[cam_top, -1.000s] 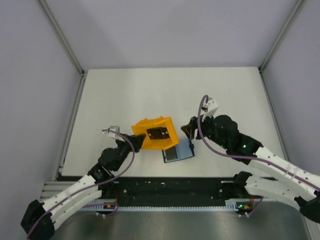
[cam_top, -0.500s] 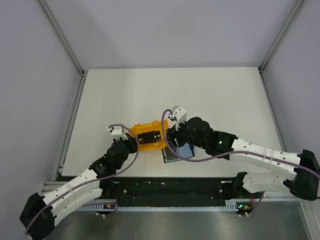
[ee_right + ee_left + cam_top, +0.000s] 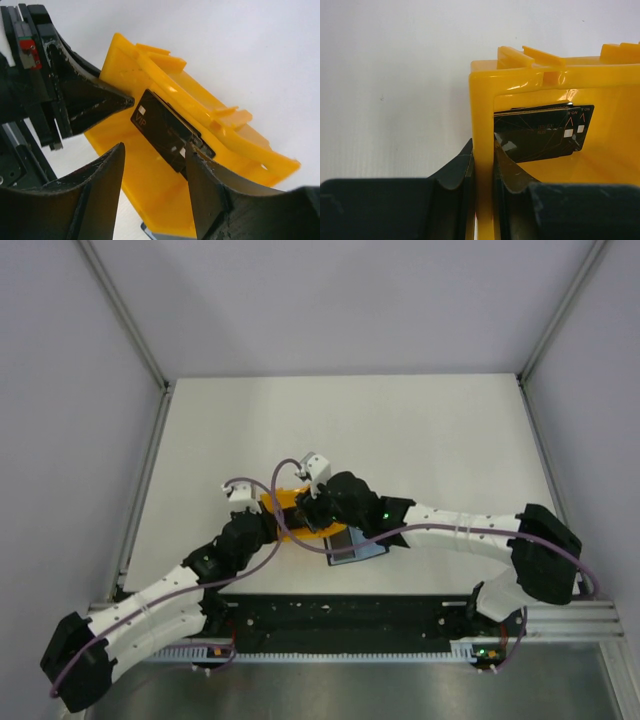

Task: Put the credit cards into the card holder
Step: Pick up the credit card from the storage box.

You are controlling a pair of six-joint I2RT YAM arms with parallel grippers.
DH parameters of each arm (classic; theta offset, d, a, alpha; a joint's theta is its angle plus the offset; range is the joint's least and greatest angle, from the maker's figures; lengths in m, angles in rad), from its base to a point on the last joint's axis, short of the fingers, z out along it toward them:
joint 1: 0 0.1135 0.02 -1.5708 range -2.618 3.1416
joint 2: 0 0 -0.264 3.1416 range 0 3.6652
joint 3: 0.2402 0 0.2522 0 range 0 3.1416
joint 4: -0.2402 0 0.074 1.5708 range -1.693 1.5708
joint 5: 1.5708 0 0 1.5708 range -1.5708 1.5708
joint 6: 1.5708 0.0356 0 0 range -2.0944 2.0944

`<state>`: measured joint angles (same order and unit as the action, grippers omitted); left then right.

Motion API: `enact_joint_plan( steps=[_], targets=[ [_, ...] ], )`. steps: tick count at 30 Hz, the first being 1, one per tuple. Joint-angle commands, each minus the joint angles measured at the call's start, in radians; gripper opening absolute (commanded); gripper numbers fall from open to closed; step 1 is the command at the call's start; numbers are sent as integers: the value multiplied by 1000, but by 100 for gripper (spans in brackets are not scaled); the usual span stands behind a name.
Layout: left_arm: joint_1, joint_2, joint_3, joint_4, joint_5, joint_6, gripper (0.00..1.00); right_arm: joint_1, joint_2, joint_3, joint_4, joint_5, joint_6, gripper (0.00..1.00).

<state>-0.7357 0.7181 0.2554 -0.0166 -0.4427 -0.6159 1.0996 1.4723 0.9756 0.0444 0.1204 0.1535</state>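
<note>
Right end effector (image 3: 155,149) and its arm cover most of the orange bin (image 3: 283,502) from above, so the credit cards (image 3: 165,131) inside it can only partly be seen from up there. The card holder (image 3: 355,545) shows plainly as a blue patch only partly under that arm, and a dark panel on it can be made out. Up close I count two black cards, stacked a little askew, plus one bin and one card holder. All of them sit near the middle of the near edge of the surface (image 3: 400,430), the holder just beside the bin on its near side. The right end effector has its jaws spread and reaches into the bin with the cards between them; one finger looks to touch the cards' edge while the other stands clear. The left end effector (image 3: 482,152) is pinched tight on the bin's side wall, one finger inside and one outside.
</note>
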Motion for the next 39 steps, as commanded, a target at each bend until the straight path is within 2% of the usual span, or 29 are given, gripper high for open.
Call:
enact_joint_plan(
  steps=[1, 7, 15, 23, 29, 39],
  targets=[
    [-5, 26, 103, -11, 21, -50, 0, 13, 74, 71, 100, 19, 47, 51],
    [-5, 50, 157, -72, 13, -64, 0, 13, 131, 86, 83, 99, 98, 50],
    [-5, 64, 189, -103, 12, -67, 0, 22, 167, 114, 15, 251, 98, 57],
    [-5, 57, 197, -97, 38, -67, 0, 26, 229, 118, 25, 320, 80, 60],
    [-5, 43, 200, -88, 47, -70, 0, 26, 255, 89, 80, 309, 72, 61],
    [-5, 14, 160, -29, 32, -56, 0, 26, 273, 34, 146, 157, 87, 61]
  ],
)
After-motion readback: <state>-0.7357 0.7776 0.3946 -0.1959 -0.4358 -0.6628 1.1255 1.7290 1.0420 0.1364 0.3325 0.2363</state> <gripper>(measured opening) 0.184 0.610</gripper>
